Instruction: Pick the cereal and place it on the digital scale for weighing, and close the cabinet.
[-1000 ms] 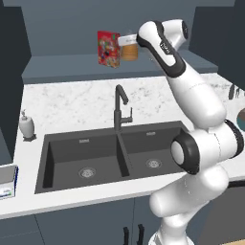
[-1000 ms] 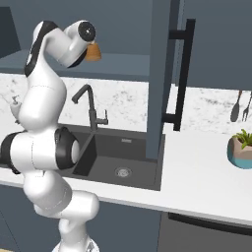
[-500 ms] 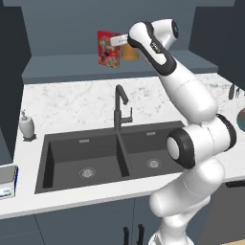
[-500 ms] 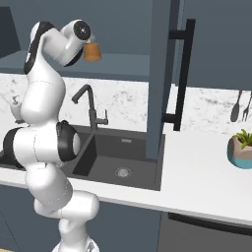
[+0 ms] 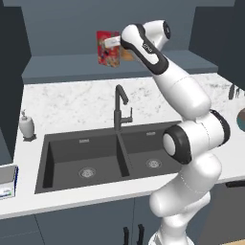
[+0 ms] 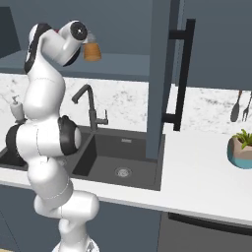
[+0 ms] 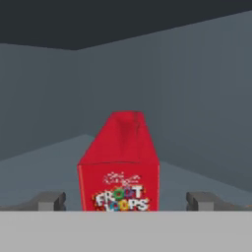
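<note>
The cereal (image 5: 107, 48) stands upright on the open cabinet's shelf (image 5: 67, 64), a red box with a dotted print. My gripper (image 5: 113, 42) is level with it at its right side, open. In the hand view the cereal (image 7: 120, 157) fills the middle, with one dark fingertip (image 7: 49, 201) to its left and the other to its right, both apart from the box. The cabinet door (image 6: 160, 69) hangs open with its long black handle (image 6: 182, 74). The digital scale (image 5: 6, 181) lies on the counter's front left corner.
An amber bottle (image 6: 91, 50) stands on the shelf just right of the cereal, behind my wrist. Below are a black faucet (image 5: 119, 107) and double sink (image 5: 95, 158). A soap dispenser (image 5: 26, 127) stands at the left, a potted plant (image 6: 241, 147) and hanging utensils (image 6: 241, 106) at the right.
My arm has swung left along the shelf, past the amber bottle, bringing the open gripper up to the cereal. The cereal and the cabinet door have not moved.
</note>
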